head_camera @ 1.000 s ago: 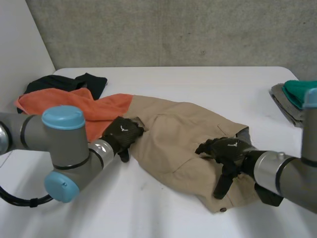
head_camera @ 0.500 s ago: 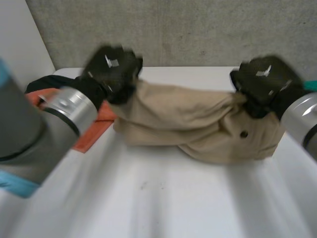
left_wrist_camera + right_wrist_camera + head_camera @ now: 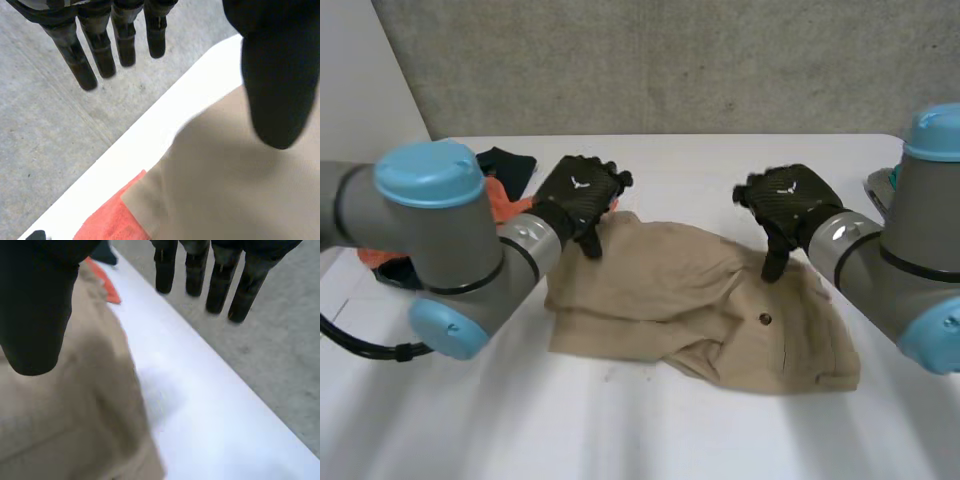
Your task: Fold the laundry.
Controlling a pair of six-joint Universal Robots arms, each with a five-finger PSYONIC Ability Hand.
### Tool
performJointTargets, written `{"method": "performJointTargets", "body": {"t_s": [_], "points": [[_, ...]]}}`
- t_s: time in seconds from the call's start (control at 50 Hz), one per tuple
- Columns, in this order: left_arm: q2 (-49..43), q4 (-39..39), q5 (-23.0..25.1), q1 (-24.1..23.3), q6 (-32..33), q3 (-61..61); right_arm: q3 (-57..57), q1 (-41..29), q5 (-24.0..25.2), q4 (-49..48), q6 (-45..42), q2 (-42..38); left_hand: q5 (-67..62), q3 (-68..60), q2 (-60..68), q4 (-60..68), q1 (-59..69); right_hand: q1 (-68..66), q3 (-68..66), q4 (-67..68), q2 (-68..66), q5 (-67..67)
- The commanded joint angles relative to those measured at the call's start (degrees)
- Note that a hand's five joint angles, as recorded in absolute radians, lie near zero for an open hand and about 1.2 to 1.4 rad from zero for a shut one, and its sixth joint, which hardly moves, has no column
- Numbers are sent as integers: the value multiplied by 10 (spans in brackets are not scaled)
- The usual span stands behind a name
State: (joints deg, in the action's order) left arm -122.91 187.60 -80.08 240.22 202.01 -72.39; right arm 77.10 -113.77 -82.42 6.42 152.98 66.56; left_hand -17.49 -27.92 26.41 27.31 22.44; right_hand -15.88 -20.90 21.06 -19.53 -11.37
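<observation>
1. The beige garment (image 3: 700, 310) lies bunched and partly doubled over in the middle of the counter (image 3: 620, 430). Its long axis runs side to side across the robot's front, and a button (image 3: 766, 319) shows on its right half.
2. The relation that matters is that each robot hand sits at one end of the garment's far edge, so the cloth lies below both hands and toward the robot. The left robot hand (image 3: 578, 197) is over the far left corner and the right robot hand (image 3: 790, 205) is over the far right part of that edge. Neither is nearer than the other (each has its own end).
3. The left robot hand is released. Its wrist view shows the fingers (image 3: 100, 50) straight and set well apart from the thumb (image 3: 275, 75), which hangs over the beige cloth with nothing pinched.
4. The right robot hand is likewise released, its fingers (image 3: 220, 285) straight and the thumb (image 3: 35, 305) above the cloth, holding nothing. I cannot tell whether either thumb tip touches the fabric.
5. An orange cloth (image 3: 107, 222) touches the garment's left corner, with a black cloth (image 3: 512, 160) beyond it. I judge that a grasp at that corner should take the beige only.
</observation>
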Motion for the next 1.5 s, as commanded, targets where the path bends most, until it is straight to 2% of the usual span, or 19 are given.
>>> {"method": "performJointTargets", "body": {"t_s": [0.02, 0.1, 0.16, 0.22, 0.3, 0.4, 0.5, 0.62, 0.78, 0.86, 0.88, 0.96, 1.18, 1.24, 1.26, 1.36, 1.5], "points": [[66, -1, -16, -5, 35, -19, -27, -5, -21, -13, 58, 33, 132, 137, -122, -131, -82, 59, 109, -111, 95, 114], [140, 4, -34, -2, 37, -90, -33, 5, -2, 35, 44, 80, 112, 117, -101, -110, -62, 58, 108, -110, 94, 113], [169, -1, -46, -2, 37, -131, -49, 48, 20, 111, 6, 95, 89, 93, -78, -87, -38, 58, 108, -110, 94, 113], [178, -7, -57, -4, 35, -176, -63, 99, 48, 167, -32, 80, 42, 46, -31, -40, 9, 58, 108, -110, 94, 113], [175, -10, -75, -5, 35, -215, -84, 116, 74, 183, -52, 31, -19, -14, 30, 21, 69, 40, 90, -91, 76, 94], [131, -4, -82, -5, 31, -223, -123, 116, 97, 183, -56, -50, -43, -38, 53, 44, 93, 19, 70, -71, 56, 74], [60, 8, -80, -4, 31, -177, -144, 116, 116, 173, -68, -111, -36, -31, 47, 38, 86, 13, 63, -64, 49, 67], [7, 6, -80, -5, 33, -135, -160, 115, 133, 120, -78, -174, -46, -42, 57, 48, 96, -13, 38, -39, 24, 42], [-36, 9, -78, -2, 40, -101, -195, 115, 142, 112, -71, -222, -194, -189, 204, 196, 244, -194, -144, 142, -157, -139], [-64, 11, -78, -1, 42, -67, -206, 114, 145, 108, -71, -233, -342, -337, 352, 343, 392, -372, -322, 320, -336, -317], [-76, 12, -78, 0, 42, -51, -212, 114, 145, 105, -70, -236, -392, -388, 403, 394, 442, -479, -429, 427, -443, -424], [-97, 12, -76, 3, 52, -6, -222, 114, 144, 91, -71, -241, -508, -504, 519, 510, 559, -641, -590, 589, -604, -586], [-88, 9, -73, 12, 78, 9, -213, 114, 142, 80, -80, -228, -525, -521, 536, 527, 576, -641, -591, 589, -605, -586], [-91, 9, -67, 16, 80, 14, -210, 114, 143, 79, -80, -220, -525, -521, 536, 527, 576, -293, -243, 241, -257, -238], [-96, 11, -59, 17, 80, 16, -210, 114, 143, 76, -80, -218, -525, -521, 536, 527, 576, -215, -165, 164, -179, -160], [-113, 12, -32, 20, 106, 27, -228, 114, 159, 75, -84, -226, -525, -521, 536, 527, 576, -149, -99, 97, -113, -94], [-103, 12, -32, 21, 113, 25, -268, 115, 205, 100, -84, -240, -525, -521, 536, 527, 576, -174, -124, 122, -138, -119]]}}
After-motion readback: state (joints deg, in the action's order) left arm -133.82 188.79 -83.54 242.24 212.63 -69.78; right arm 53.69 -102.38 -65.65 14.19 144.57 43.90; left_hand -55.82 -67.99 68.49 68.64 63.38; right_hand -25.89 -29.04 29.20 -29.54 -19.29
